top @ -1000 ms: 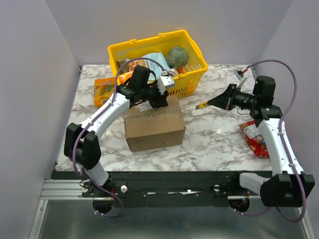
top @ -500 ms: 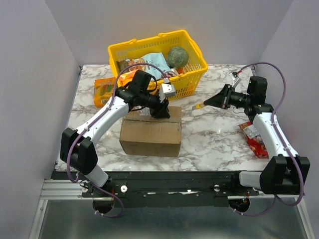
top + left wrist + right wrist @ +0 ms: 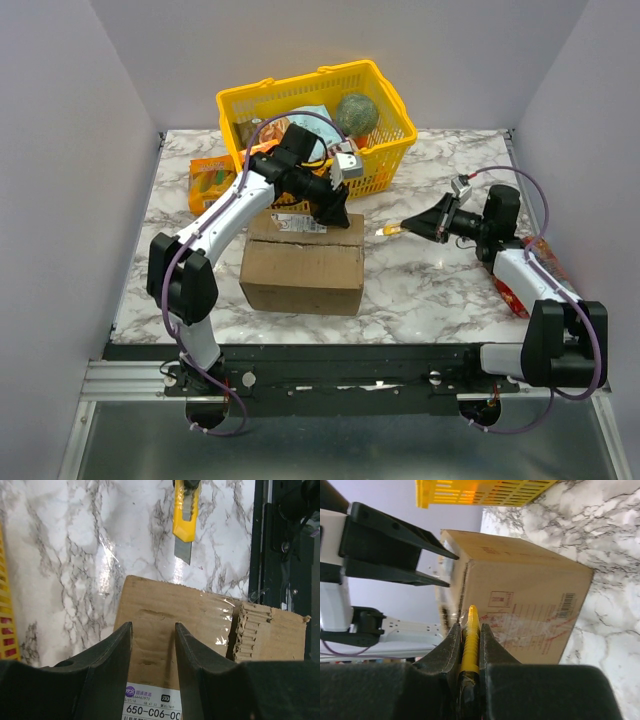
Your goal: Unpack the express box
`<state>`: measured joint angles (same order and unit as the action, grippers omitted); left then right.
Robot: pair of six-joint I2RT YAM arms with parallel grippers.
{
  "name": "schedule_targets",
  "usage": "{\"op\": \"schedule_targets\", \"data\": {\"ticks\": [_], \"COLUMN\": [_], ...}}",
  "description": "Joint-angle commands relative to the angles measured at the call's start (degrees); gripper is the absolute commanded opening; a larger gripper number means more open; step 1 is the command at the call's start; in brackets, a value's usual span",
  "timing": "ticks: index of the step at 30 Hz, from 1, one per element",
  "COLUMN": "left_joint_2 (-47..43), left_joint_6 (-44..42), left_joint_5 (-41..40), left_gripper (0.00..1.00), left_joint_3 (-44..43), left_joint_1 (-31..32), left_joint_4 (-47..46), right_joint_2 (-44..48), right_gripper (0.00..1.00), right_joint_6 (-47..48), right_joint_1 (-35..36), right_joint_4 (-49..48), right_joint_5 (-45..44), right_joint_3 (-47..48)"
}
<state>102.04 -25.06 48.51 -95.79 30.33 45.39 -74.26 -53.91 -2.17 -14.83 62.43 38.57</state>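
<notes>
The express box (image 3: 302, 265), a closed brown carton with a white label (image 3: 291, 222), lies mid-table. My left gripper (image 3: 336, 212) is open and empty, low over the box's back right top edge. In the left wrist view its fingers (image 3: 112, 652) frame the cardboard top (image 3: 165, 625) and the label (image 3: 152, 709). My right gripper (image 3: 422, 222) is shut on a yellow utility knife (image 3: 390, 229), whose tip points left at the box, a short gap away. The knife's blade (image 3: 183, 550) shows just beyond the box edge. The right wrist view shows the knife (image 3: 470, 640) aimed at the box's taped side (image 3: 520, 600).
A yellow plastic basket (image 3: 385, 155) with a green ball (image 3: 355, 113) and packets stands behind the box. A small orange snack box (image 3: 208, 182) lies at the back left. A red snack bag (image 3: 520, 285) lies under the right arm near the right wall.
The box shifted and squared up under the left gripper, which then moved to the box's back right edge. The right arm came lower and leftward, bringing the knife closer to the box.
</notes>
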Motion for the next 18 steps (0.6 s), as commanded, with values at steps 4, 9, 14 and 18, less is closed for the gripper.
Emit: {"op": "schedule_targets", "data": {"ticks": [4, 9, 14, 18], "left_joint_2": [0.35, 0.18, -0.52, -0.79], "left_joint_6": [3.34, 6.42, 7.13, 7.48], "left_joint_5": [1.5, 1.5, 1.32, 1.24], "left_gripper": [0.48, 0.48, 0.48, 0.48], "left_joint_3": [-0.8, -1.16, -0.72, 0.25], "left_joint_1": [-1.41, -2.38, -2.73, -2.73], "left_joint_4": [-1.26, -4.16, -4.87, -5.48], "right_joint_2": [0.69, 0.52, -1.41, -2.47], "right_gripper": [0.01, 0.01, 0.0, 0.0], "right_joint_6": [-9.72, -7.44, -5.59, -5.42], "right_joint_1": [1.91, 3.67, 5.42, 7.18], "right_joint_4": [-16.99, -12.86, -9.16, -8.82], "right_joint_5": [4.27, 4.27, 4.71, 5.07], "right_joint_3": [-2.62, -1.57, -0.16, 0.63]}}
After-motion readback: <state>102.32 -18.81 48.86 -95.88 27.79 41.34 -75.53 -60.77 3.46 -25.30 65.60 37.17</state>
